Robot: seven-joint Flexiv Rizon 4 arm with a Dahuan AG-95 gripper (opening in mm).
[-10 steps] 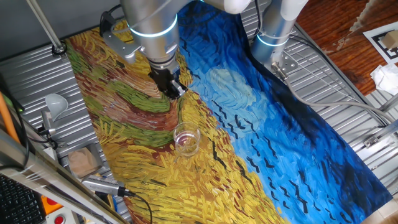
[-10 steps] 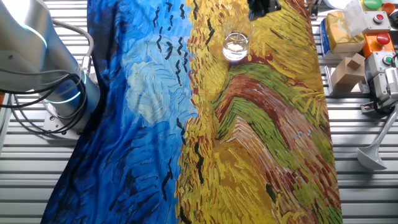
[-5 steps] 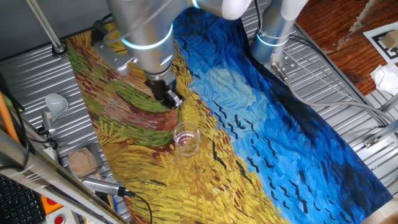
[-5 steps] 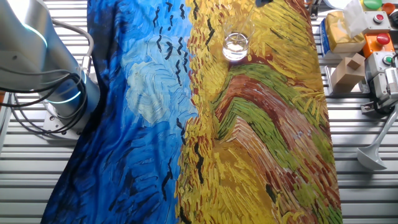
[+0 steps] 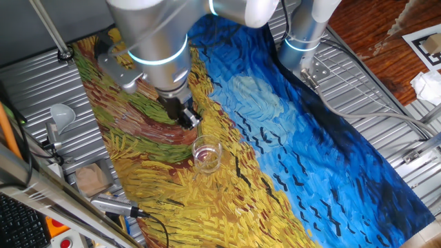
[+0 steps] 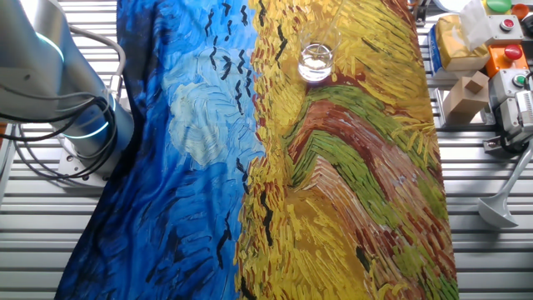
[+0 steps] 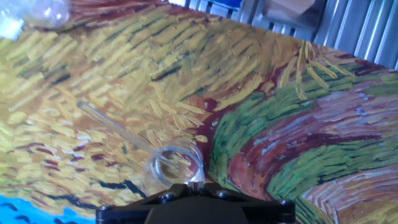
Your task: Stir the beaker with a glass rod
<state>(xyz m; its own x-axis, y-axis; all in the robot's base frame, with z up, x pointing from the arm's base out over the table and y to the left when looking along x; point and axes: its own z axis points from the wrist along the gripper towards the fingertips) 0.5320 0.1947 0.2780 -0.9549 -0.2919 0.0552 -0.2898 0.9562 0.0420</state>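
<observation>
The arm has moved a short way over the painted cloth [image 5: 310,158] in the last second. In one fixed view the tool [image 5: 185,118] now hangs lower in the picture and closer to the beaker [image 5: 207,155] than it did a second ago. It is still up and to the left of the beaker, not over it. In the other fixed view the tool showed at the top edge a second ago and has now gone out of the picture. Only the beaker [image 6: 316,60] with the rod in it is left there, standing upright on the yellow part of the cloth. The beaker itself has not shifted in either fixed view.

The tool is shut but empty. In the hand view the clear rod runs out from the beaker, just above the black body of the tool at the bottom edge, and slants away over the yellow strokes. Its far end hangs above the cloth, and there is a round glint close to the tool. A clear glass shape close to the tool at the bottom is the beaker. The rod already stands in it.

So the rod is not in hand but rests in the beaker, and stirring has not begun. I judge that the tool must next go to the rod in the beaker and grasp it. The beaker is light and the tool could tip it if it comes in from the side.
</observation>
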